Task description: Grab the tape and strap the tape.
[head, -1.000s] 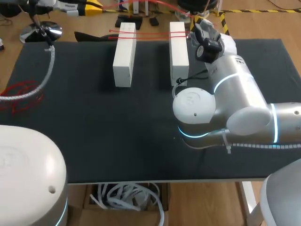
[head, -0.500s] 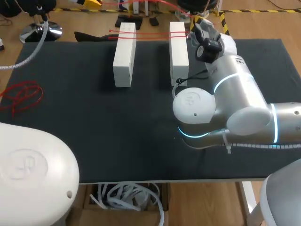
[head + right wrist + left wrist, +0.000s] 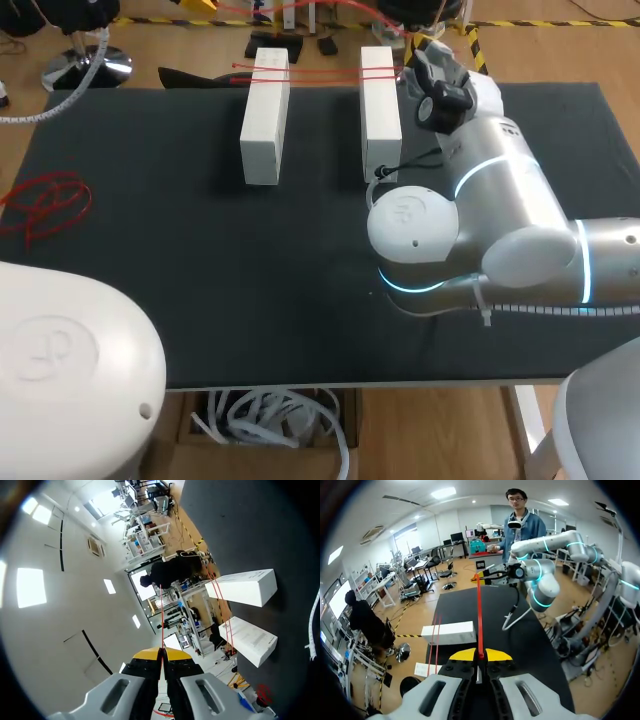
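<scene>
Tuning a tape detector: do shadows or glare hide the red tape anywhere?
Head view: even light, soft shadows beside the white blocks, red tape clear. Left wrist view: it stands out against the dark table. Right wrist view: thin and faint against bright background.

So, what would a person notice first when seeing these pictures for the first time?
The red tape strikes first: a taut line running from the left gripper ahead to the right arm; the right gripper also pinches it. Then a white block and a second white block, side by side at the far side of the black table. A red tangle lies near its left edge.
</scene>
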